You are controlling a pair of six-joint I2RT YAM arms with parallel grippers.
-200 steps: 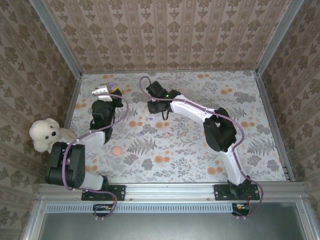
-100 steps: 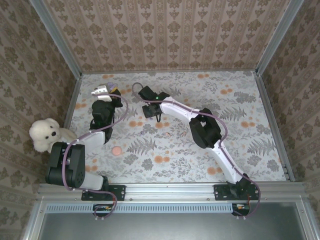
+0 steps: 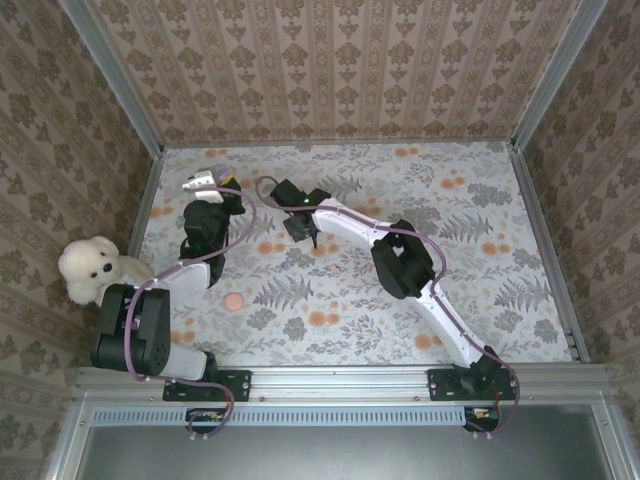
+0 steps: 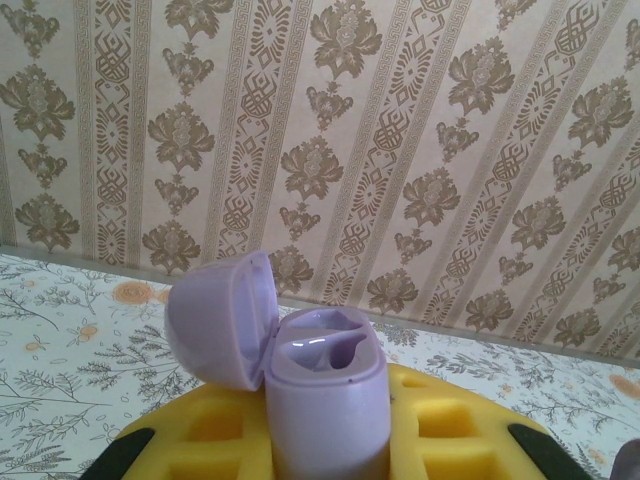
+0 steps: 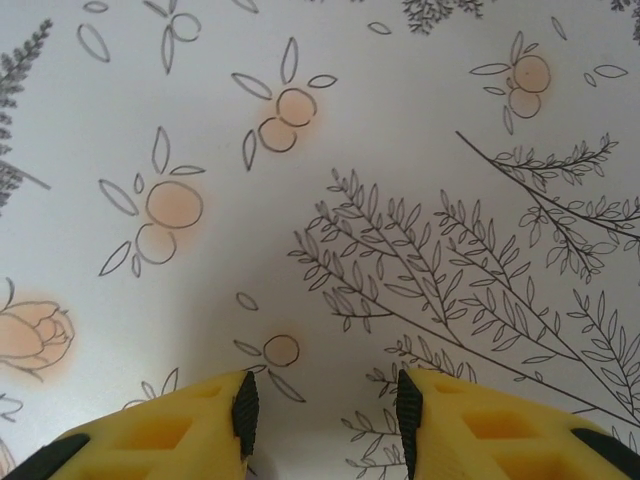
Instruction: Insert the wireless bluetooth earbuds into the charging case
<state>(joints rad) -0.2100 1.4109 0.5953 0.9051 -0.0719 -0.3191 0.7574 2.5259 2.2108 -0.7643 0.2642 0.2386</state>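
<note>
Top view, near edge: both arm bases are bolted to the metal rail point(image 3: 340, 378). The left arm folds up along the left side. The right arm reaches diagonally across the tabletop point(image 3: 480, 260), a white sheet printed with grey ferns and orange blossoms.

Left of the tabletop, against the side wall: a white plush toy point(image 3: 90, 268).

Near-left area of the tabletop: a small salmon-pink round spot point(image 3: 233, 301). Object or print, cannot tell.

Mid tabletop: the right end effector point(image 3: 303, 228) points down, close over the printed sheet. In the right wrist view, the right end effector point(image 5: 322, 400) has its yellow fingers point(image 5: 160, 430) moderately apart. Bare tabletop shows through the gap and a bit of something lavender, likely an earbud, shows at the bottom by the left finger.

Far-left area: the left end effector point(image 3: 207, 183) is raised off the tabletop. It is clamped on the lavender charging case point(image 3: 220, 169), which it holds out toward the far-left corner.

Left wrist view: the left end effector point(image 4: 330, 440) grips the lower body of the charging case point(image 4: 325, 390) between its yellow fingers point(image 4: 215, 425). The case stands upright. Its domed lid point(image 4: 215, 320) is swung open to the left. The top face shows a glossy recess; whether an earbud sits in it cannot be told.

Far: the back wall point(image 4: 420, 150), papered in beige damask stripes.
</note>
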